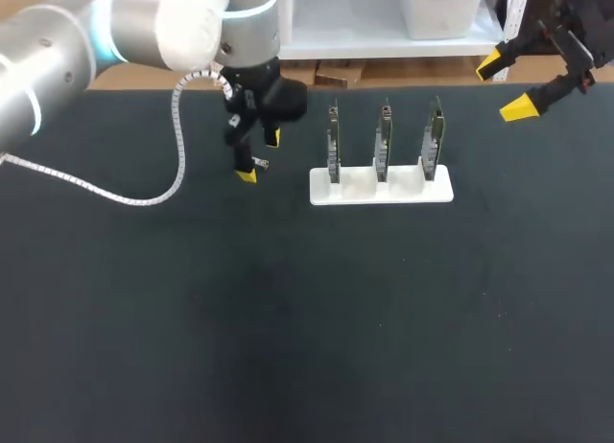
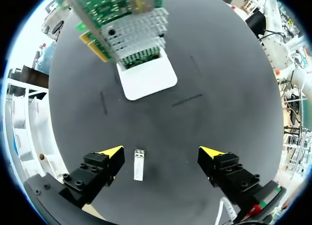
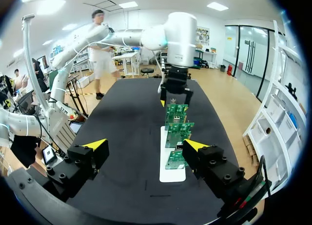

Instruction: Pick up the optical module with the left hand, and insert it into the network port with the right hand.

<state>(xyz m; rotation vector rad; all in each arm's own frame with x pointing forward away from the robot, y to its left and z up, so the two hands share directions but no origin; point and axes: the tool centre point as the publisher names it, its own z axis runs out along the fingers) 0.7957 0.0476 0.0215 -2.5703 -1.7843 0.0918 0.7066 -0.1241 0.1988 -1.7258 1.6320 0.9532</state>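
A slim, silvery optical module (image 2: pixel 138 164) lies on the matte black desk (image 2: pixel 219 88) inside the wide-open left gripper (image 2: pixel 162 154), touching neither finger, while the right gripper (image 3: pixel 145 146) gapes empty.

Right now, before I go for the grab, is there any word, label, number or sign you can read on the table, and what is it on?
No text can be read in any view.
circuit boards: any markings are too small and blurred to read.
white stand: plain, no print shows.
small module on the black table: no label can be made out.
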